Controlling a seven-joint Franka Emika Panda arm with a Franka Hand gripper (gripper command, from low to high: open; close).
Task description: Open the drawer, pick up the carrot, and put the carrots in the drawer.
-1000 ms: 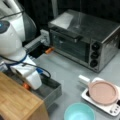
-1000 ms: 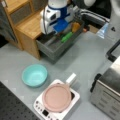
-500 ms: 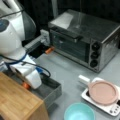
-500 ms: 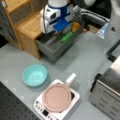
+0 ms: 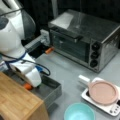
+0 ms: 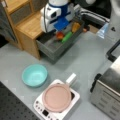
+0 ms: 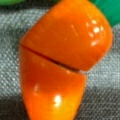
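Note:
The dark grey drawer (image 5: 51,91) (image 6: 53,47) stands pulled open under the wooden top in both front views. The orange carrot (image 6: 59,35) (image 5: 28,86) is inside it, and the wrist view shows it lying on the grey drawer floor, filling the frame as a carrot (image 7: 62,60) split by a seam. My gripper (image 6: 59,29) (image 5: 33,79) hangs straight down into the drawer right over the carrot. Its fingertips are hidden behind the white hand and do not show in the wrist view.
A green vegetable (image 6: 67,37) (image 7: 110,10) and a yellow vegetable (image 6: 75,27) lie in the drawer beside the carrot. The silver toaster oven (image 5: 85,37), a small orange object (image 5: 49,50), a teal bowl (image 6: 34,75) and a pink pan (image 6: 57,97) on a white cooker stand on the grey table.

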